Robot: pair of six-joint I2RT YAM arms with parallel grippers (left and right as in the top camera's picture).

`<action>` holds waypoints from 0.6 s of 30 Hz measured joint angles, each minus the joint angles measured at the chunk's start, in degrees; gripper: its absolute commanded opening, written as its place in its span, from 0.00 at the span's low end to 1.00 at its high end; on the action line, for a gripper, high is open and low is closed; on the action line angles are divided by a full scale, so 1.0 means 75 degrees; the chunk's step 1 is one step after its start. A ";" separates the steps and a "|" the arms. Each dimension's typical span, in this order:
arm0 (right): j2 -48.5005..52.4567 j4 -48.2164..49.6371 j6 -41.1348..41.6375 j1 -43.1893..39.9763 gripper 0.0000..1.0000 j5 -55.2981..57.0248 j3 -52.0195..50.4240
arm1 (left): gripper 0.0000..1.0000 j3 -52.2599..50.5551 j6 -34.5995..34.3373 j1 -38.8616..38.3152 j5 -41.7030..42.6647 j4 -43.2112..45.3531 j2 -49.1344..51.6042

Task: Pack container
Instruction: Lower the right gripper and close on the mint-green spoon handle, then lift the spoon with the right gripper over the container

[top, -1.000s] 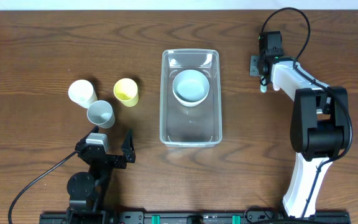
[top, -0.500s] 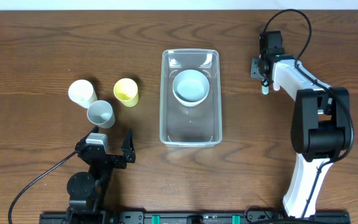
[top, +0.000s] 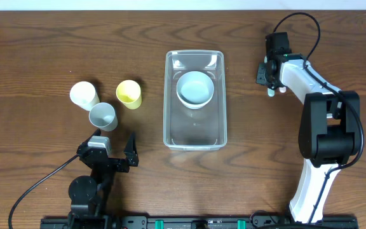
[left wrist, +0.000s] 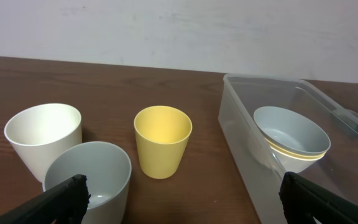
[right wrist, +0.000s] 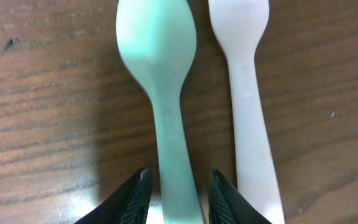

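The clear container (top: 194, 137) stands at the table's middle with a pale bowl (top: 196, 89) in its far half; the left wrist view shows the container (left wrist: 241, 137) and the bowl (left wrist: 291, 134) at right. To its right, my right gripper (top: 271, 86) points down over two utensils. In the right wrist view its jaws (right wrist: 178, 186) straddle the handle of a mint-green spoon (right wrist: 157, 56), with a gap on each side, so it is open. A white utensil (right wrist: 244, 74) lies beside the spoon. My left gripper (top: 107, 151) is wide open and holds nothing.
Three cups stand left of the container: a white cup (top: 83, 95), a grey cup (top: 103, 116) and a yellow cup (top: 129, 93). The left wrist view has the white cup (left wrist: 43, 140), the grey cup (left wrist: 89, 177) and the yellow cup (left wrist: 162, 140) just ahead of the left fingers.
The right gripper's jaws have parted from shut and now stand either side of the green spoon's handle; the arm has shifted slightly. The left arm has not moved.
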 measured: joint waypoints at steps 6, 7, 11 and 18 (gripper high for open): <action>-0.0038 -0.0344 0.0117 0.0000 0.24 -0.0259 0.0038 | 0.98 0.0000 0.0000 0.0000 0.0000 -0.0003 0.0000; -0.0041 -0.0396 0.0125 0.0000 0.23 -0.0297 0.0041 | 0.98 0.0000 0.0000 0.0000 0.0000 0.0000 0.0000; -0.0070 -0.0629 0.0154 0.0000 0.24 -0.0405 0.0050 | 0.98 0.0000 0.0000 0.0000 0.0000 -0.0003 0.0000; -0.0119 -0.0723 0.0172 0.0000 0.27 -0.0449 -0.0012 | 0.98 0.0000 0.0000 0.0000 0.0000 -0.0003 0.0000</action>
